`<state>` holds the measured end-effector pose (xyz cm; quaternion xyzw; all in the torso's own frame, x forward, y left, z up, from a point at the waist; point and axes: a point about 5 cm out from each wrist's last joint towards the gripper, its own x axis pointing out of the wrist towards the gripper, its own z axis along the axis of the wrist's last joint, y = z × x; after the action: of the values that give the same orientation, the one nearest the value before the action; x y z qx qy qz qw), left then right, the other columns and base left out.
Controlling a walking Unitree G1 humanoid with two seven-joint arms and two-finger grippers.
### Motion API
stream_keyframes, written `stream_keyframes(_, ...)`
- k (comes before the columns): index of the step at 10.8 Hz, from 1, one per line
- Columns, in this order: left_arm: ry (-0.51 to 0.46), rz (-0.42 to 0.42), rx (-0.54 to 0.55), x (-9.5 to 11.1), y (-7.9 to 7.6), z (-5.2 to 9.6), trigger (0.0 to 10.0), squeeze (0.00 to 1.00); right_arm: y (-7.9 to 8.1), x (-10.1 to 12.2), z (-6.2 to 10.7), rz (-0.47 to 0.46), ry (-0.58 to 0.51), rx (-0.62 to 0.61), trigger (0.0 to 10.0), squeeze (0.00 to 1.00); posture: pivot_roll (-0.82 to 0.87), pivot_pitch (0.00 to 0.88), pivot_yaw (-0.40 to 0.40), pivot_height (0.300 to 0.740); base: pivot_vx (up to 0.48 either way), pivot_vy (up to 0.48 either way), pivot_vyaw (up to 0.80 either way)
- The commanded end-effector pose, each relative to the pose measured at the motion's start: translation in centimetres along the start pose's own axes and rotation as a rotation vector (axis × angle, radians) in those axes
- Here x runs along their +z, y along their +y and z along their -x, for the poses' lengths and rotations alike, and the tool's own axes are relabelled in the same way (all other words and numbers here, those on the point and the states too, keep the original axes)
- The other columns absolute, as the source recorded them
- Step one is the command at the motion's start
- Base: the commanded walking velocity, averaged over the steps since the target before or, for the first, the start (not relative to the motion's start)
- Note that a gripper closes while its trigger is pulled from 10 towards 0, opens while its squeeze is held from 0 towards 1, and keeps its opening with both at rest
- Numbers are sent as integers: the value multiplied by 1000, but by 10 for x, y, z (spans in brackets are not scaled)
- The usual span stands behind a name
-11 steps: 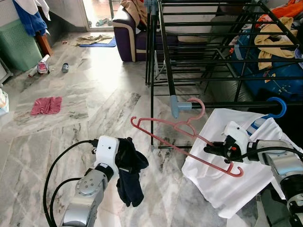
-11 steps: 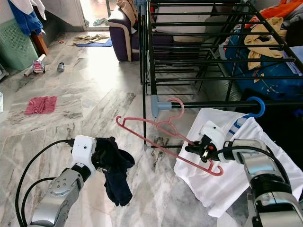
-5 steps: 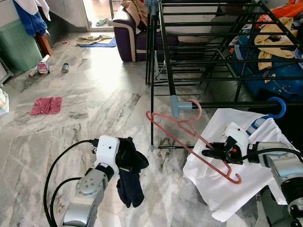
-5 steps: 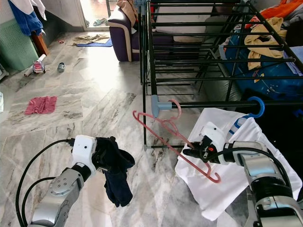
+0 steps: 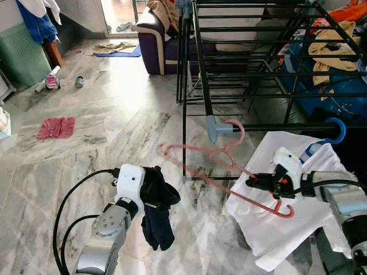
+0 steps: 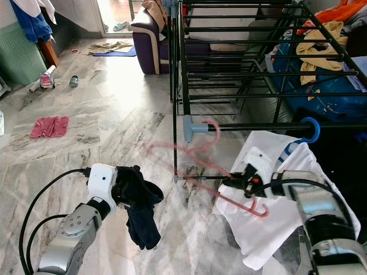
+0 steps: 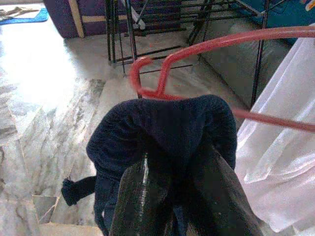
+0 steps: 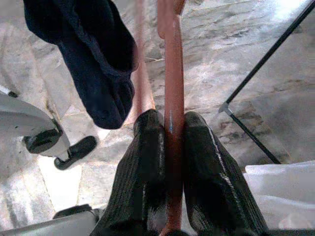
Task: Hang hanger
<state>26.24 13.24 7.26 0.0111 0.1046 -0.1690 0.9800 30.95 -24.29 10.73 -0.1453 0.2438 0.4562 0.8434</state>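
Observation:
My right gripper [image 5: 256, 183] is shut on the upper, sloping bar of a pink hanger [image 5: 226, 166], which is motion-blurred and lies nearly flat in front of the black drying rack [image 5: 241, 63]. The hanger's hook sits beside the grey corner joint [image 5: 213, 128] of the rack's front rail. In the right wrist view the fingers [image 8: 142, 162] pinch the pink bar [image 8: 173, 98]. My left gripper [image 5: 150, 197] is shut on a dark navy garment [image 5: 157, 220], which drapes over its fingers [image 7: 142, 196] and hangs above the floor.
A white shirt [image 5: 287, 217] on a blue hanger [image 5: 338, 129] hangs from the front rail under my right arm. Clothes and a blue bag [image 5: 327, 86] lie behind the rack. A purple sofa [image 5: 157, 51], a pink rag [image 5: 55, 127] and a green basket [image 5: 23, 54] stand around the marble floor.
The pink hanger has swung a little back and forth. The right gripper kept its hold. The left arm stayed still.

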Motion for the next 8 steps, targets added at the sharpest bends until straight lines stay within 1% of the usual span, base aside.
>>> stream_keyframes(1,-12,-23,-10,5,-1,-2,10000,0,0,2,3,20,9,2,0,0,60,45,-35,740,0,0,0)
stream_keyframes(4,-6,-17,-11,3,-2,-1,10000,0,4,0,7,13,6,9,0,0,55,50,-34,740,0,0,0)
stream_keyframes(5,-6,-15,-11,3,-3,-1,10000,0,3,0,7,5,-12,-22,0,0,53,52,-37,740,0,0,0)
stream_keyframes(6,-9,-12,-6,3,-2,0,10000,0,-3,3,5,-4,-76,-163,0,0,52,54,-42,740,0,0,0)
stream_keyframes(7,-13,-10,2,3,-1,0,10000,0,-6,5,6,-14,-116,-252,0,0,53,55,-46,740,0,0,0)
stream_keyframes(8,-16,-8,20,3,1,2,10000,0,-5,4,9,-42,-189,-420,0,0,52,57,-52,740,0,0,0)
